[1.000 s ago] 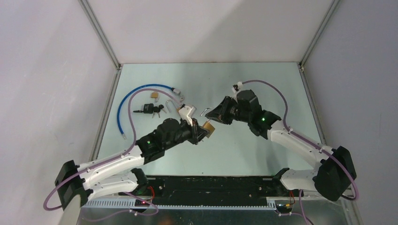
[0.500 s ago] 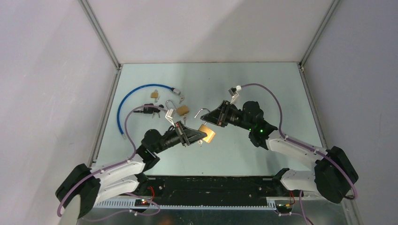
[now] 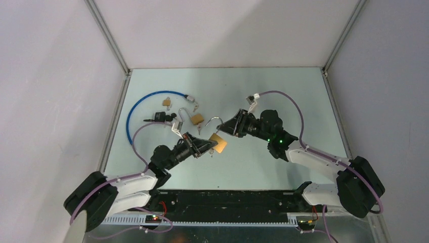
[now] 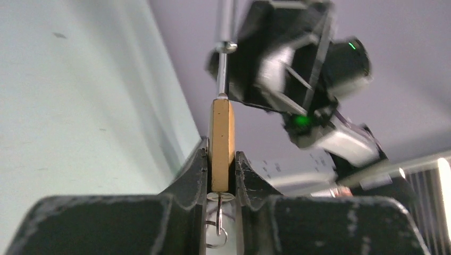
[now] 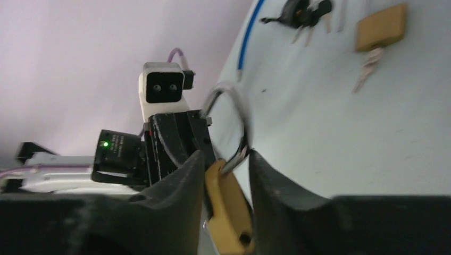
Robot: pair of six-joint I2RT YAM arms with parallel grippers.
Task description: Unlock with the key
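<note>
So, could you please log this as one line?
left gripper shut on padlock; right gripper around shackle, grip unclear; key ring below

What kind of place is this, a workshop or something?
Likely a robotics lab test booth, not a workshop: two robot arms bolted to a pale table, plain white walls in a metal frame, and padlocks with keys laid out for practice.

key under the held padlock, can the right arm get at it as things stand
Probably not. The key hangs from the bottom of the padlock, sunk between the fingers of the left gripper, while the right gripper is around the shackle at the opposite end.
</note>
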